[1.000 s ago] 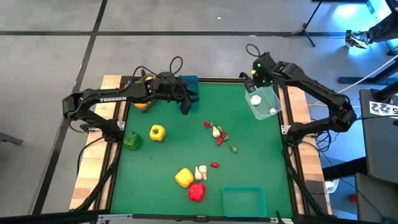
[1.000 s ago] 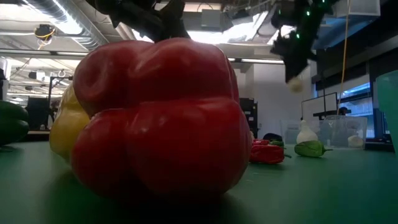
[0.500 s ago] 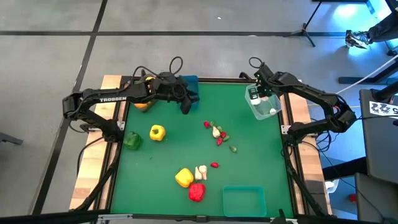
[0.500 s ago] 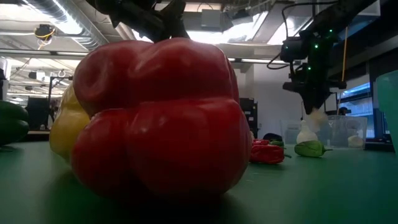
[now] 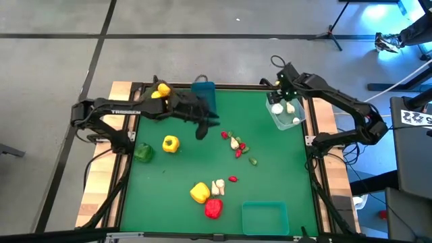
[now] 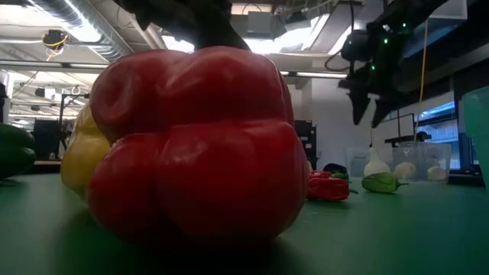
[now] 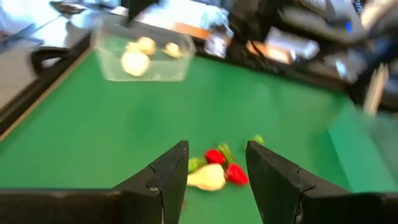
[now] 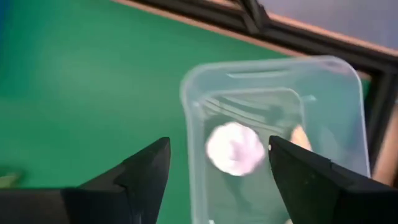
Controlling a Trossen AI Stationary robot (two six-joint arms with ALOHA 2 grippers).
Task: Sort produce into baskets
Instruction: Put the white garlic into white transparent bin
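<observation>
White garlic-like piece (image 8: 235,149): it is lying inside the clear rectangular plastic bin (image 5: 284,119), at the far right corner of the green table mat (image 5: 270,172) — other pale pieces are lying beside it.

Right gripper (image 8: 214,165): it is hanging just above the clear bin, fingers standing apart and holding nothing.

Risk at the bin: the open fingers are staying close to the light bin's rim; a sideways move could be pushing or tipping it, I think.

Left gripper (image 7: 217,171): it is moving in the air short of the small cluster of a white piece with tiny red and green bits (image 7: 214,175) near the mat's middle, fingers partly apart and empty.

Risk at the cluster: the bits are touching each other — closing there could be catching two kinds together, or flicking one away.

Other produce: a red bell pepper (image 5: 213,208), a large yellow bell pepper (image 5: 199,192), a small yellow bell pepper (image 5: 171,143) and a green bell pepper (image 5: 142,152) are waiting unsorted.
</observation>
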